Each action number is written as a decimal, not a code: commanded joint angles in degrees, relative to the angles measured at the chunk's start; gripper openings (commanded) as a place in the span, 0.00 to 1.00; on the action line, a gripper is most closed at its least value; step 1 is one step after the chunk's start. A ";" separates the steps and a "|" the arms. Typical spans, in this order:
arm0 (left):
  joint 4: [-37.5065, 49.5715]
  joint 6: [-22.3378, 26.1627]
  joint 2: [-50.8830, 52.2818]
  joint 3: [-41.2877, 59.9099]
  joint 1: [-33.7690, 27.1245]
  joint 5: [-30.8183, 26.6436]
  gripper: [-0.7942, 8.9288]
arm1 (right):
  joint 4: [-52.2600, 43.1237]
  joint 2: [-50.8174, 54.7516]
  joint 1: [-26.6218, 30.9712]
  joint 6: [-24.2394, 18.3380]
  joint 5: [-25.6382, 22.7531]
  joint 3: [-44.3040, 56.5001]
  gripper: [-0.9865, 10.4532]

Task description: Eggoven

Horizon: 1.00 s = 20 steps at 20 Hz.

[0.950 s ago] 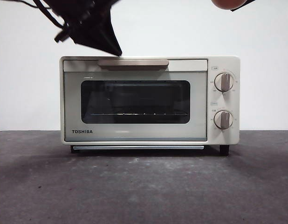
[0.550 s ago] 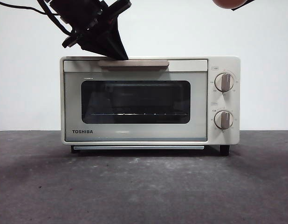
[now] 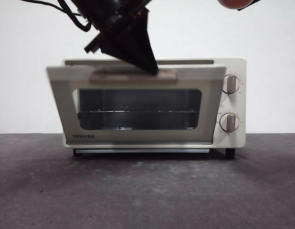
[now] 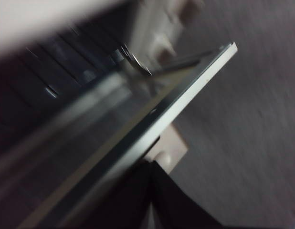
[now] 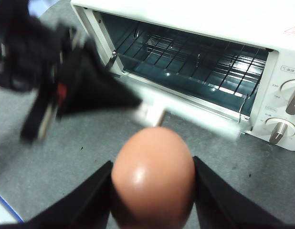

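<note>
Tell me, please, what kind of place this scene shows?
Probably a robot test bench, not a real kitchen. A cream toaster oven with a dark glass door stands alone on a grey mat-like tabletop before a plain white wall. Black robot grippers work here; the right gripper holds a reddish-brown egg.

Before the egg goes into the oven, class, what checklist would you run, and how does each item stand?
1. Egg gripped in the right hand: ok, a jaw on each side.
2. Left hand on the handle: ok, its tip is at the handle.
3. Door fully down: not ok, it is only tilted partway open.
4. Rack free of items: ok, nothing on the part in view.
5. Path from egg to opening: not ok, the left hand and door edge lie between them.
6. Knobs off: cannot tell.
</note>
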<state>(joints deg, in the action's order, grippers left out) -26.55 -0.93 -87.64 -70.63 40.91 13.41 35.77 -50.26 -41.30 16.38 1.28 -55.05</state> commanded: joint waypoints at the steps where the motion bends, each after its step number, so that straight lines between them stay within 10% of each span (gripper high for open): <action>1: -1.75 0.09 -1.88 -0.02 2.03 -1.01 0.09 | -0.72 -0.13 -0.44 -0.74 -0.31 -0.94 0.09; 11: -8.61 -2.40 1.66 -0.02 7.17 -2.56 0.09 | -2.40 -1.49 -0.39 -0.70 -2.99 -0.94 0.09; 20: -15.65 -3.72 26.32 0.48 -0.68 -6.45 0.09 | -11.10 -16.28 4.28 -0.68 2.21 -0.94 0.09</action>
<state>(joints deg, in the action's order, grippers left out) -42.48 -4.14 -60.97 -69.76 39.72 7.20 25.30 -66.11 -36.67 16.29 3.40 -55.05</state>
